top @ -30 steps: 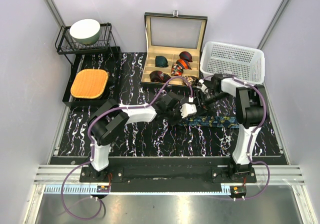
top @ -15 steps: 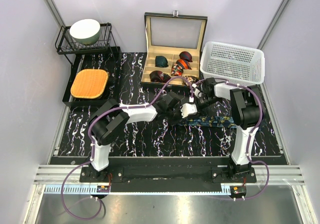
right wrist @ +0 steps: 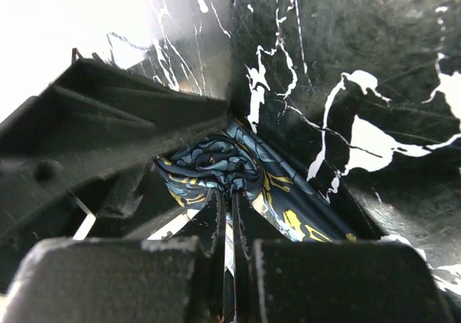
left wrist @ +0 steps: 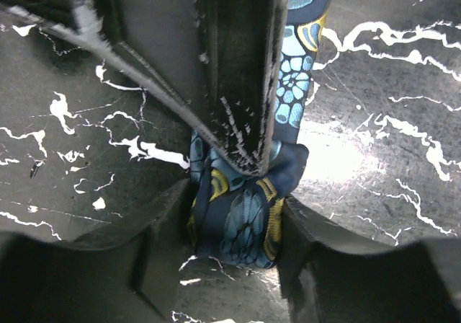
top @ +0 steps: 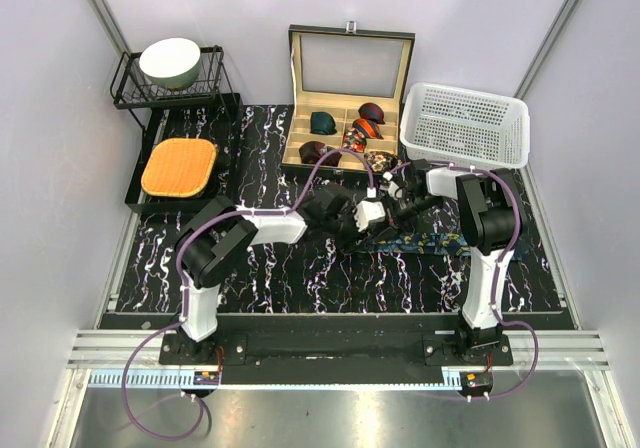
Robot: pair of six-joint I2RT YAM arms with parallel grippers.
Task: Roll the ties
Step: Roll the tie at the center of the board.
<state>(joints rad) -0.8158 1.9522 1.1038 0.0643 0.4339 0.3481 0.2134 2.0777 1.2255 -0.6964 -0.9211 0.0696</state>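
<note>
The dark navy tie with teal and gold pattern lies on the black marbled table, its free strip [top: 440, 245] running right. Its rolled end is a small coil [left wrist: 241, 208] between the two fingers of my left gripper [left wrist: 234, 229], which stand apart on either side of it. My right gripper [right wrist: 232, 193] reaches in from the opposite side, and its thin fingertips [left wrist: 245, 121] are shut on a fold of the coil [right wrist: 216, 161]. In the top view the two grippers meet [top: 378, 218], hiding the coil. Other coiled ties, green [top: 323, 122], maroon [top: 372, 111] and red-orange [top: 368, 128], sit in the box.
The open compartment box [top: 350, 63] stands just behind the grippers. A white basket [top: 465, 123] is at the back right. A wire rack with a bowl [top: 170, 63] and an orange cushion [top: 179, 166] are at the left.
My right gripper has moved left onto the coil and shut on it. My left gripper's jaws have widened around the coil.
</note>
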